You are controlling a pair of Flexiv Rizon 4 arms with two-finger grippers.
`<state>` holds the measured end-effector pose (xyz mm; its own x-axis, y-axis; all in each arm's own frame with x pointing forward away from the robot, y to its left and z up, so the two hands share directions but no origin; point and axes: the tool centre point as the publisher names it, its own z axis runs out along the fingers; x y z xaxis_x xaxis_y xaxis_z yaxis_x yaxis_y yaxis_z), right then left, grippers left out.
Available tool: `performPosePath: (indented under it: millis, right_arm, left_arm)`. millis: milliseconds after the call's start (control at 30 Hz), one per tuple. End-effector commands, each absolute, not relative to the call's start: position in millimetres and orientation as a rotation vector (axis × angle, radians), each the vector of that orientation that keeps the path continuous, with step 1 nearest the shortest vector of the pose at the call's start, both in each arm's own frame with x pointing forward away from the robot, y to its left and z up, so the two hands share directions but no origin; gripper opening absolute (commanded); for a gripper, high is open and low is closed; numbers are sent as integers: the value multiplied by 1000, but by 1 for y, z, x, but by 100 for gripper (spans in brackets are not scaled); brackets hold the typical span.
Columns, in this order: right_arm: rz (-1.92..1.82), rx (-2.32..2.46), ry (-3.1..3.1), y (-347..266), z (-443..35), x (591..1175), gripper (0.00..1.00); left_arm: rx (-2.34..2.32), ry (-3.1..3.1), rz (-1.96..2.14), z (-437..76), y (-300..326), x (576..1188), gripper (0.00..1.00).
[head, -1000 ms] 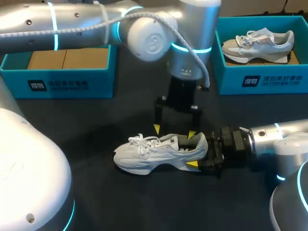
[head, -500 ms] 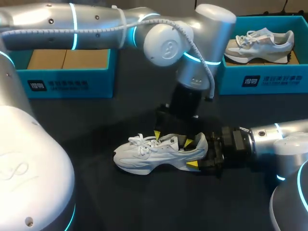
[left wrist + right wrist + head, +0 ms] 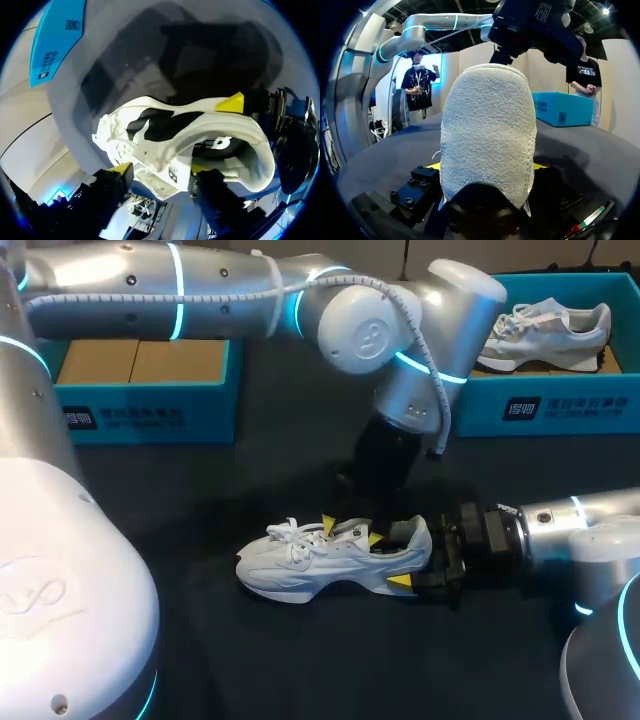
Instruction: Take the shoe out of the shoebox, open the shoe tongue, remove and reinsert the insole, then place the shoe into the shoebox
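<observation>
A white sneaker (image 3: 320, 558) lies on its sole on the dark table, toe to the left. My left gripper (image 3: 351, 532) comes down from above onto its top. In the left wrist view the fingers (image 3: 161, 169) stand open on either side of the raised tongue (image 3: 167, 175), close to it, with the dark shoe opening (image 3: 220, 147) just beyond. My right gripper (image 3: 415, 562) lies level at the back of the shoe and is shut on the heel (image 3: 487, 135), which fills the gap between its yellow tips.
An open teal shoebox (image 3: 130, 410) with a cardboard insert stands at the back left. A second teal box (image 3: 560, 400) at the back right holds another grey-white sneaker (image 3: 545, 328). The left arm's elbow hangs over the table's middle.
My left gripper has come down onto the shoe's top and its fingers have drawn closer together around the tongue. The right gripper and the shoe have stayed put.
</observation>
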<state>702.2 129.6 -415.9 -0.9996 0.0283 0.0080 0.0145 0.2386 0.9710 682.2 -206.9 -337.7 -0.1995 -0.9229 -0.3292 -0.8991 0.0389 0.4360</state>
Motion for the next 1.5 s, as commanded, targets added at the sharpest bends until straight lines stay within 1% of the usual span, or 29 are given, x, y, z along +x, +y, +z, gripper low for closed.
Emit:
performPosePath:
  millis: [33, 100, 167, 200, 233, 400, 467, 567, 767, 967, 1000, 1200, 1500]
  right_arm:
    - [1926, 42, 2472, 130, -417, 703, 0]
    - [1926, 42, 2472, 130, -417, 703, 0]
    - [1926, 42, 2472, 130, -417, 703, 0]
    - [1926, 42, 2472, 130, -417, 703, 0]
    - [1926, 42, 2472, 130, -417, 703, 0]
    - [1926, 42, 2472, 130, -417, 703, 0]
    - [1926, 42, 2472, 130, -417, 703, 0]
    - [1926, 42, 2472, 130, -417, 703, 0]
    - [1926, 42, 2472, 130, -417, 703, 0]
    - [1926, 42, 2472, 130, -417, 703, 0]
    - [1926, 42, 2472, 130, -417, 703, 0]
    - [1926, 42, 2472, 130, -417, 703, 0]
    - [1926, 42, 2472, 130, -417, 703, 0]
  left_arm:
    - [1958, -2240, -905, -337, -210, 684, 38]
    - [1960, -2251, -900, -333, -209, 682, 36]
    - [1967, -2258, -894, -331, -208, 682, 36]
    - [1972, -2268, -888, -329, -207, 681, 33]
    - [1974, -2271, -885, -328, -207, 680, 31]
    - [1974, -2282, -823, -322, -204, 681, 11]
    - [1975, -2280, -788, -320, -203, 683, 0]
    - [1980, -2284, -744, -318, -201, 685, 0]
    - [1962, -2297, -508, -308, -185, 683, 0]
    - [1924, -2287, -139, -295, -163, 676, 0]
    - [1881, -2281, 17, -295, -152, 673, 0]
    - [1824, -2221, 269, -294, -125, 669, 0]
    - [1775, -2163, 388, -316, -99, 674, 0]
